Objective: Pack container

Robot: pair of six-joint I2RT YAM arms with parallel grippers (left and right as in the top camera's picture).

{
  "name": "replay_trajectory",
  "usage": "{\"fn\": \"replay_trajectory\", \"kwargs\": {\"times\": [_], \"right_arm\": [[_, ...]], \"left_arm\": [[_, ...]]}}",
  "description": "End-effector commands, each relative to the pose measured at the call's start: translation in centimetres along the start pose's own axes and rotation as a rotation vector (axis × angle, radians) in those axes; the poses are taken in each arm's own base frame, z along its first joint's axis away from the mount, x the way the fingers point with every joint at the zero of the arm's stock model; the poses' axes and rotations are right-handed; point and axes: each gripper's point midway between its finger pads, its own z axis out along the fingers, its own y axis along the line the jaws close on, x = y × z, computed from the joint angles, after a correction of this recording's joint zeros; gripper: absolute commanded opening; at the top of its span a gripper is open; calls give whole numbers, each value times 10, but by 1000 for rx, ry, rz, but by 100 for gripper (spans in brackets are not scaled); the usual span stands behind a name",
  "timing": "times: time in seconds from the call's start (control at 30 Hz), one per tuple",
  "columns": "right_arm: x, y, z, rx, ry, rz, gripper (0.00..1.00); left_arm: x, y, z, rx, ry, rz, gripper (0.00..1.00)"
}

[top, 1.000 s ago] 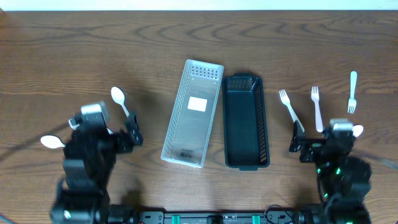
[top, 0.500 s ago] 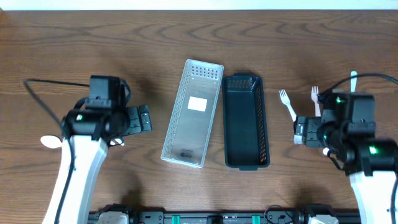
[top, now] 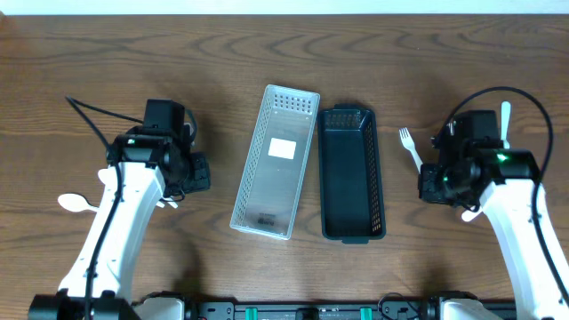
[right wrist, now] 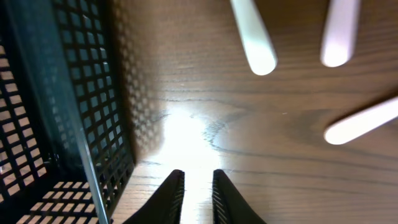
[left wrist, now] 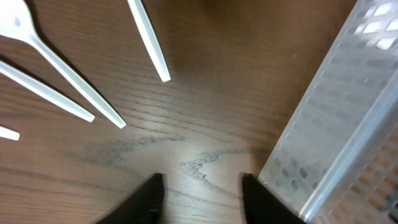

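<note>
A white perforated container (top: 276,160) and a black mesh container (top: 351,173) lie side by side mid-table, both holding no cutlery. My left gripper (top: 197,172) hovers just left of the white one (left wrist: 342,118); it (left wrist: 200,190) is open with only bare wood between its fingers. White utensil handles (left wrist: 149,40) lie ahead of it. Just right of the black container (right wrist: 62,93) is my right gripper (top: 427,182). In the wrist view it (right wrist: 198,186) is nearly shut, a thin gap with nothing in it. A white fork (top: 411,149) lies beside it.
A white spoon (top: 76,203) lies at the far left, and another white fork (top: 505,116) at the far right. Three white handle ends (right wrist: 254,34) point toward the right gripper. Cables arc over both arms.
Both arms have reached forward from the table's front edge toward the cutlery. Both grippers have narrowed from wide open, the right one much more.
</note>
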Motion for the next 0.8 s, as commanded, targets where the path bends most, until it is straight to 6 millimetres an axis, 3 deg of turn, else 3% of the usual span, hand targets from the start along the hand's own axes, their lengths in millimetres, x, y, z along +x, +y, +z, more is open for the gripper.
{"fn": "replay_trajectory", "kwargs": {"times": [0.0,0.07,0.13,0.43,0.77], "right_arm": [[12,9,18,-39,70,14,17],[17,13,29,-58,100,9,17],[22,18,36,-77,120,2,13],[41,39,58,-110,161,-61,4],[48,57,59,-118,167,-143,6]], "left_arm": [[7,2,12,-12,51,0,25],[8,2,17,-17,74,-1,13],[9,3,23,-22,94,-2,6],[18,-20,41,13,162,59,6],[34,-65,44,41,158,232,6]]}}
